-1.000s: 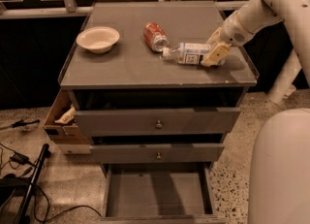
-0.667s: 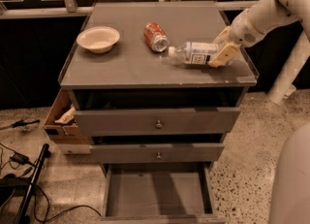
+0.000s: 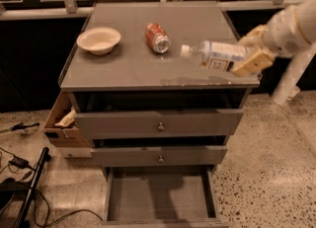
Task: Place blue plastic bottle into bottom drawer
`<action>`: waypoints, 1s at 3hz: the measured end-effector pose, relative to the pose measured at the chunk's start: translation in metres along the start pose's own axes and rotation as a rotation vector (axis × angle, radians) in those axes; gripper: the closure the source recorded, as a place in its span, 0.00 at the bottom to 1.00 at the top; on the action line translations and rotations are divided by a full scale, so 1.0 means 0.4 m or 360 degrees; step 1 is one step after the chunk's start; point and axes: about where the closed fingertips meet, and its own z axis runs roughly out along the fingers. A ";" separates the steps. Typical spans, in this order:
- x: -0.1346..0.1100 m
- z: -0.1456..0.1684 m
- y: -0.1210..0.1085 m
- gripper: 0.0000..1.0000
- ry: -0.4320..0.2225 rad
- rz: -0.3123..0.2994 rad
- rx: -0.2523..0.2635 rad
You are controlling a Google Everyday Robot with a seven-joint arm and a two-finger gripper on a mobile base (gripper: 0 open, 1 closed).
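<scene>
The blue plastic bottle [image 3: 216, 55], clear with a white cap and pale blue-and-white label, lies sideways in the air just above the cabinet top's right front part, cap pointing left. My gripper [image 3: 252, 54] is shut on the bottle's base end, with tan fingers [image 3: 253, 63] wrapping it from the right. The bottom drawer [image 3: 160, 197] is pulled out at the foot of the cabinet, its flat grey floor showing nothing inside.
A red soda can [image 3: 157, 38] lies on the cabinet top [image 3: 123, 64], with a white bowl [image 3: 98, 40] to its left. Two knobbed drawers [image 3: 160, 123] sit above the bottom one. A cardboard box [image 3: 61, 123] and cables [image 3: 24, 182] are at the left.
My gripper has lifted the bottle off the cabinet top and carried it toward the right front edge. The can and bowl have not moved on the top.
</scene>
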 end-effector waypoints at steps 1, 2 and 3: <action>0.076 -0.006 0.088 1.00 0.0049 0.0080 -0.0062; 0.077 -0.005 0.088 1.00 0.0049 0.0080 -0.0062; 0.104 0.032 0.158 1.00 0.0014 0.0078 -0.0125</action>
